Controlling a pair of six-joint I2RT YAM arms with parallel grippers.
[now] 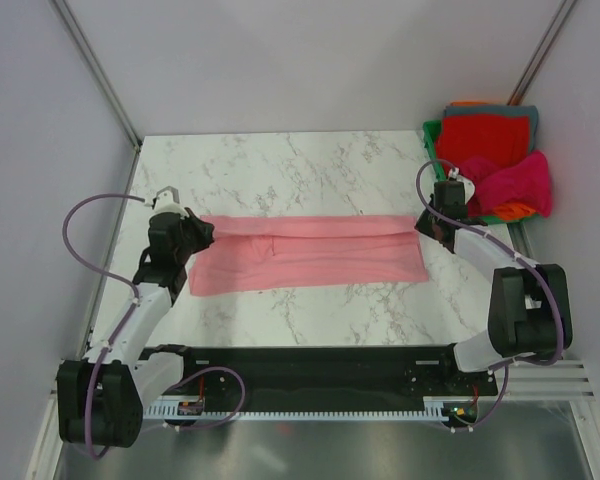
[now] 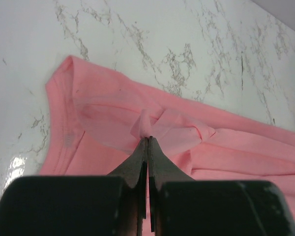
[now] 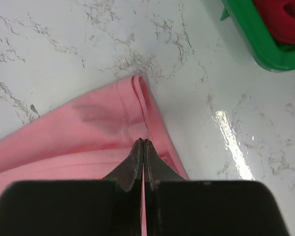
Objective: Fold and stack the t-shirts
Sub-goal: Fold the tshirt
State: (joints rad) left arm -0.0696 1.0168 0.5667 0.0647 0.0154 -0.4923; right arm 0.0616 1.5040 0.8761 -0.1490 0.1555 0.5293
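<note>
Pink tee (image 1: 305,252) lies mid-table as a long L-to-R band, looks folded lengthwise. Left gripper (image 2: 148,140) pinched tight on its left end, right gripper (image 3: 143,142) clamped on the right end. Cross-folds & stacking not yet done. Other tees (image 1: 485,140) sit in the bin (image 3: 253,37), far right.

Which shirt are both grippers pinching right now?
The salmon-pink t-shirt, stretched flat between left gripper and right gripper; the red t-shirt and magenta t-shirt sit heaped in the green bin.
</note>
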